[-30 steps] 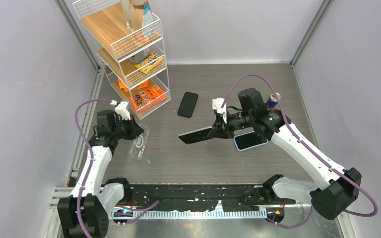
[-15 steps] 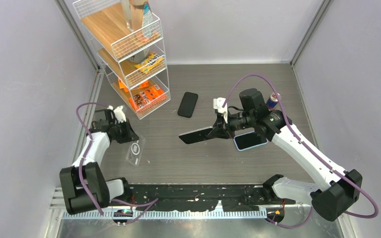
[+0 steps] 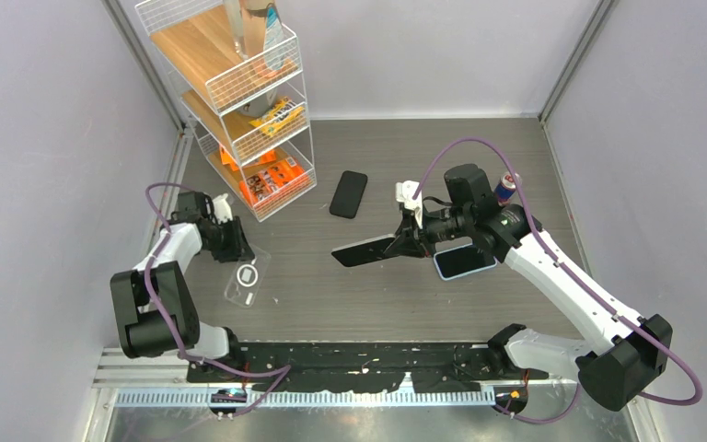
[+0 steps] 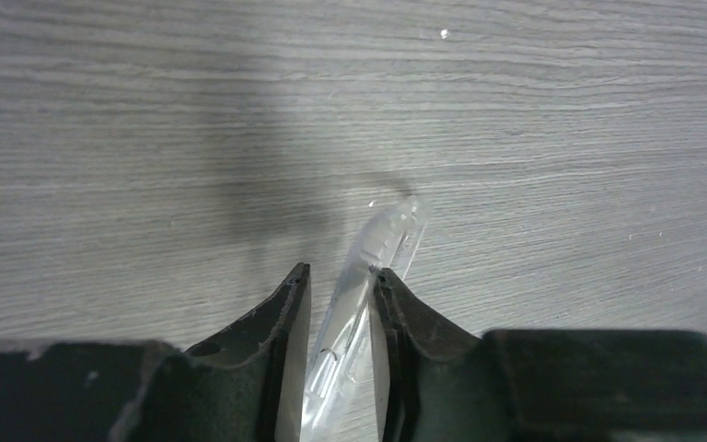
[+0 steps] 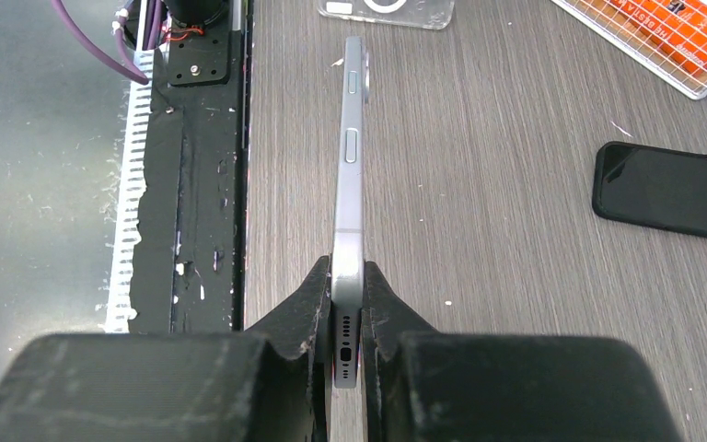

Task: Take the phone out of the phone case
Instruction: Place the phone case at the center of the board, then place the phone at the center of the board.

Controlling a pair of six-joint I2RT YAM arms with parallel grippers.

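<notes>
Right wrist view settles the main fact: the right claw (image 5: 348, 276) is clamped tight on the bottom end of the phone (image 5: 351, 157), gripping it edge-on, and the phone is bare, with no cover on it. The clear phone case (image 3: 246, 281) lies on the bench (image 3: 377, 313), well apart from the phone. The phone's long axis runs straight out from its claw toward the case. At the case's far end sits the left claw (image 4: 340, 270). Its jaws stand slightly parted with the case's edge between them. The case touches one finger and clears the other, so it looks loose rather than pinched. A wire rack (image 3: 258, 129) stands just beyond the case. The separation looks done. The left arm is much the nearer to the case, whose long axis runs from that claw toward the arm bases. Any withdrawal would probably go back along that line.
</notes>
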